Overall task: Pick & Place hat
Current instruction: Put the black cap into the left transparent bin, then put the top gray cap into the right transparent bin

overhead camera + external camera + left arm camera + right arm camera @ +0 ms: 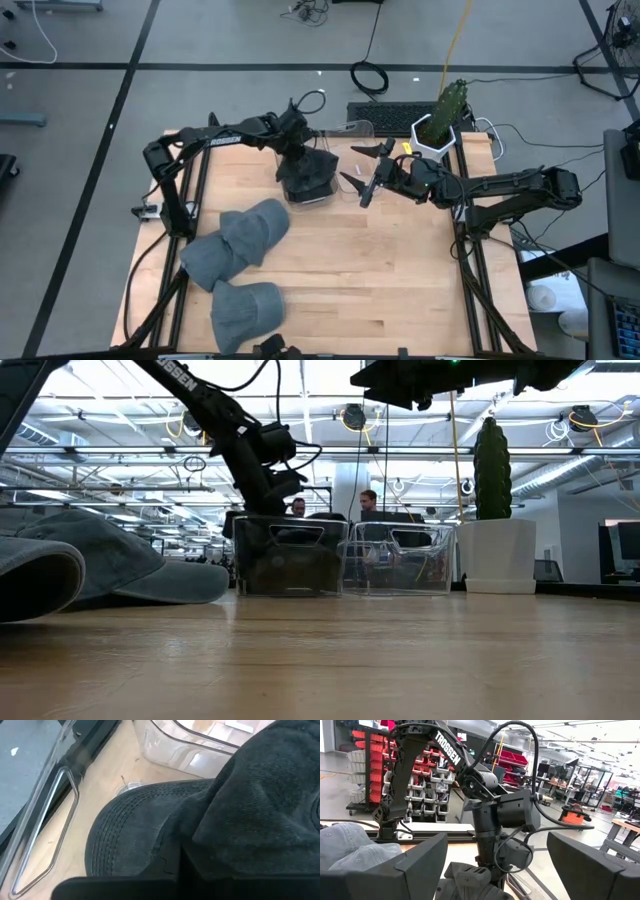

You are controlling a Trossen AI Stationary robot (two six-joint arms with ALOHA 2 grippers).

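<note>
A dark grey hat (pixel 308 180) hangs under my left gripper (pixel 300 158), which is shut on it at the table's far middle. In the low view the hat (pixel 288 565) shows inside the walls of a clear bin (pixel 242 555); whether it rests on the bin's floor I cannot tell. The left wrist view shows its stitched brim (pixel 125 835) and crown (pixel 260 805). My right gripper (pixel 362 168) hovers open just right of the hat, nothing between its fingers (pixel 415 865). My left gripper holds the hat by its crown (pixel 470 876) and comes at it from above, slanting down. The hat's own cloth hides the fingertips, so the kind of hold does not show. The brim (pixel 125 835) sticks out beyond the gripper.
A second clear bin (pixel 398 560) stands right of the first. A cactus in a white pot (pixel 440 125) is at the far right. Three lighter grey hats (pixel 250 232) (pixel 212 262) (pixel 245 308) lie at the near left. Bare wood (pixel 380 270) fills the near right.
</note>
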